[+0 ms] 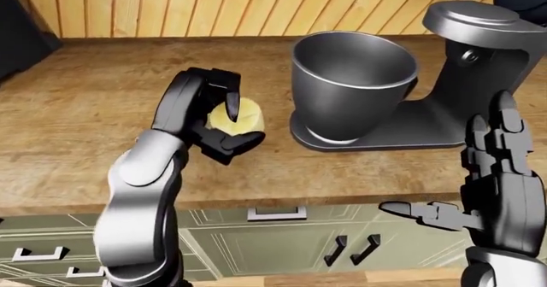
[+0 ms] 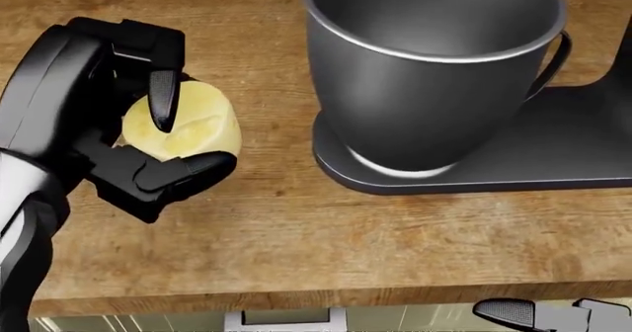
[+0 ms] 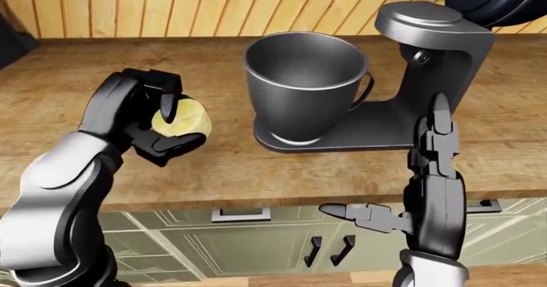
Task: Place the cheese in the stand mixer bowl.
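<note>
The pale yellow cheese (image 2: 193, 128) is held in my left hand (image 2: 163, 135), whose black fingers close round it just above the wooden counter (image 2: 296, 221). It also shows in the left-eye view (image 1: 239, 116). The dark metal mixer bowl (image 2: 430, 58) stands upright and empty on the stand mixer's base (image 2: 553, 161), to the right of the cheese. The mixer's head (image 1: 479, 21) is tilted up. My right hand (image 3: 431, 172) is open and empty at the lower right, below the counter's near edge.
Pale green cabinet drawers and doors with dark handles (image 1: 351, 248) run below the counter. A wooden plank wall (image 1: 213, 5) stands behind it. A dark object (image 1: 17, 31) sits at the far left edge of the counter.
</note>
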Tool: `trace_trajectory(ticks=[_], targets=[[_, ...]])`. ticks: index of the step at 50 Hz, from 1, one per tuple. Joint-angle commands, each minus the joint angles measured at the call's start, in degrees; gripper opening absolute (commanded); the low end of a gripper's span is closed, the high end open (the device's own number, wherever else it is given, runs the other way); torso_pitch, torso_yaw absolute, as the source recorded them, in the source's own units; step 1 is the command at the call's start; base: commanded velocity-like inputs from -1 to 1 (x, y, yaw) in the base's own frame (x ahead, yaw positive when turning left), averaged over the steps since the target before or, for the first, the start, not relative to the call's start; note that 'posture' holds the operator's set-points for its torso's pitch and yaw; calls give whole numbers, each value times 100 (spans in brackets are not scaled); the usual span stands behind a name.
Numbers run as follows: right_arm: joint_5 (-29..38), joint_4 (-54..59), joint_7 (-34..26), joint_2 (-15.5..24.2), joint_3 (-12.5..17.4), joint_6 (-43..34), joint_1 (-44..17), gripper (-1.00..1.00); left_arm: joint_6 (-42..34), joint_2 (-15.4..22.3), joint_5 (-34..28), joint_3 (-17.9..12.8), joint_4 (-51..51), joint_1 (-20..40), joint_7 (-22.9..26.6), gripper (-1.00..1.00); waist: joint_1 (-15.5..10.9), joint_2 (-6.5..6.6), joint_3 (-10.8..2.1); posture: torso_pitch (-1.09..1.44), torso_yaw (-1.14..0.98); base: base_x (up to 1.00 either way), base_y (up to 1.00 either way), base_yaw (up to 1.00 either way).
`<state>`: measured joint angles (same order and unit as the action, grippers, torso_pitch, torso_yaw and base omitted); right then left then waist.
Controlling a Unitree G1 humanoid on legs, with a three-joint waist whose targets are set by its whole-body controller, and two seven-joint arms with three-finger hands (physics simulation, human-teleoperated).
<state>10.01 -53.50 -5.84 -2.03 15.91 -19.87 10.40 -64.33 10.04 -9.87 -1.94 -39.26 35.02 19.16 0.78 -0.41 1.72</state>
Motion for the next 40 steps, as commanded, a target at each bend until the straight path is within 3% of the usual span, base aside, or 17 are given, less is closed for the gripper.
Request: trace_trajectory(ticks=[1, 11, 21, 30, 40], targets=[[-3, -215, 15, 24, 2, 140, -59, 100, 82, 58, -47, -72, -175, 232, 1, -100, -3, -11, -95, 0, 0, 0, 0, 0], [8, -242, 13, 28, -10, 111, -75, 100, 60, 234, -158, -145, 228, 761, 83, -100, -20, -22, -98, 0, 0, 0, 0, 0], [2, -217, 17, 52, -13, 95, -121, 100, -197, 420, -381, -49, 666, 1779, 290, -100, -37, -58, -78, 0, 0, 0, 0, 0], [-7, -163, 31, 46, -18, 167, -96, 100, -226, 444, -606, 27, 971, 2303, 472, -100, -56, -78, -70, 0, 0, 0, 0, 0], [-92, -214, -15, 34, 90, 170, -62, 100, 112, 430, -953, 161, 2043, 3366, 760, -100, -69, -115, -54, 0, 0, 0, 0, 0]])
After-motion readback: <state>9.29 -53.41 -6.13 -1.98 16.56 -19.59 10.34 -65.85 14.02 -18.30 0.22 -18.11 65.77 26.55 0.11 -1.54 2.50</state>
